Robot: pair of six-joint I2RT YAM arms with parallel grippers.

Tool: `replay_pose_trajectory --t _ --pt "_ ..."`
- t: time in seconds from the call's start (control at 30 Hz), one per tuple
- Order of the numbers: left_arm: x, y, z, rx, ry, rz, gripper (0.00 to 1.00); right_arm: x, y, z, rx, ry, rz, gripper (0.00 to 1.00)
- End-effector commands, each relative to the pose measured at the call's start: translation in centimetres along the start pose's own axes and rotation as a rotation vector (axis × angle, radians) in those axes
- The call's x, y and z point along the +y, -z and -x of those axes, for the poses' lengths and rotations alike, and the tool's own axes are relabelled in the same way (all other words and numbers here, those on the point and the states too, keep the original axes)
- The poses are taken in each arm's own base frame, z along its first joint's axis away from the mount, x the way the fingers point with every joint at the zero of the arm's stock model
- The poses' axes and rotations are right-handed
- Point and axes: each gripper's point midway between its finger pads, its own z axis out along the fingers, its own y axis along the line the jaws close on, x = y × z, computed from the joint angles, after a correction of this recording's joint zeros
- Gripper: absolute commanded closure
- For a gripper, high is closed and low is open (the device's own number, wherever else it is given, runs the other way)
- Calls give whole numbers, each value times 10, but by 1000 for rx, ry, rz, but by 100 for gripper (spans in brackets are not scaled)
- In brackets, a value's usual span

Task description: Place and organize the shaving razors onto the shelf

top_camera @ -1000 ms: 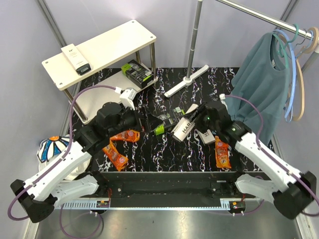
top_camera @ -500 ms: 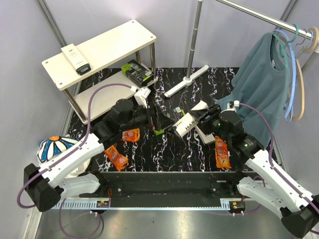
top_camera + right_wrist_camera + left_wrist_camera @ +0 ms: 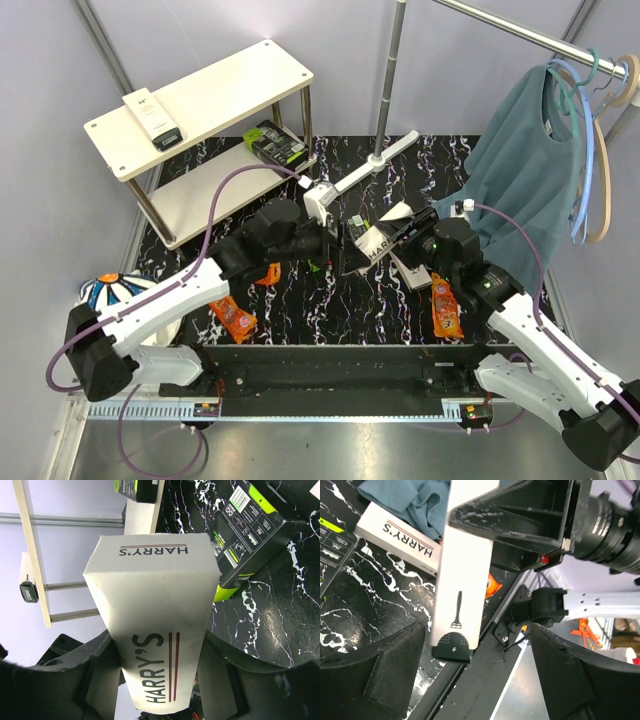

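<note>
My right gripper (image 3: 393, 242) (image 3: 157, 650) is shut on a white HARRY'S razor box (image 3: 372, 246) (image 3: 152, 600) and holds it off the table at the centre. The box's black end (image 3: 452, 647) points between the fingers of my left gripper (image 3: 345, 242) (image 3: 475, 637), which stands open with a gap on each side. Another HARRY'S box (image 3: 400, 535) lies flat on the table beside it. A black-and-green pack (image 3: 250, 525) lies under the held box. Orange packets (image 3: 232, 318) (image 3: 445, 305) lie near the front edge. The shelf (image 3: 220, 85) stands back left with a HARRY'S box (image 3: 152, 115) on top and a black-and-green pack (image 3: 275, 143) on its lower board.
A white T-shaped rack foot (image 3: 375, 163) and its metal pole stand behind the centre. A teal shirt (image 3: 520, 170) hangs from the rail on the right. A blue-and-white patterned object (image 3: 105, 290) sits off the table's left edge.
My left arm swung right to the centre and its jaws narrowed slightly around the box's end. My right gripper lifted the HARRY'S box and turned it toward the left gripper.
</note>
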Motion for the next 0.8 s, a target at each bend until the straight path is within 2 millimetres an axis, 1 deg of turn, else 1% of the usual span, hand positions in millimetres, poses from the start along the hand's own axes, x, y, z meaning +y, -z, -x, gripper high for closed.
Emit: replay_pose_trajectory --t 0.0,0.03,0.1,0.17,0.2,0.3,0.33,0.4,0.43,0.53,0.6,0.63,0.67,0.7,0.77 --pt "-6 -5 15 -24 -79 25 15 32 5 8 -15 0 83 65" --pt "-2 -8 11 -4 -79 41 16 31 5 8 -13 1 79 65" --pt "0 -10 11 2 -81 48 18 32 5 8 -13 1 81 65" --pt "2 -12 9 13 -83 55 26 31 5 7 -11 3 80 65" --pt "3 -13 7 22 -86 59 33 31 5 7 -13 5 78 65" --pt "5 -15 6 29 -85 65 42 30 5 7 -10 6 74 65" --pt "6 -15 5 33 -84 66 48 30 5 6 -6 9 75 64" --pt "8 -17 2 44 -81 69 55 29 5 6 -4 12 71 64" --pt "8 -17 2 46 -82 68 63 29 5 6 -3 12 70 64" --pt "8 -17 2 45 -79 67 69 30 5 5 -1 26 72 62" --pt "7 -16 3 38 -81 67 71 30 6 5 3 40 73 56" --pt "6 -15 5 34 -82 68 72 28 6 6 1 41 65 47" --pt "6 -15 5 33 -84 67 73 28 7 6 0 44 58 40" --pt "6 -13 8 22 -81 79 74 24 7 6 -2 49 40 30" --pt "6 -12 10 12 -82 83 76 24 9 7 -7 54 42 20"
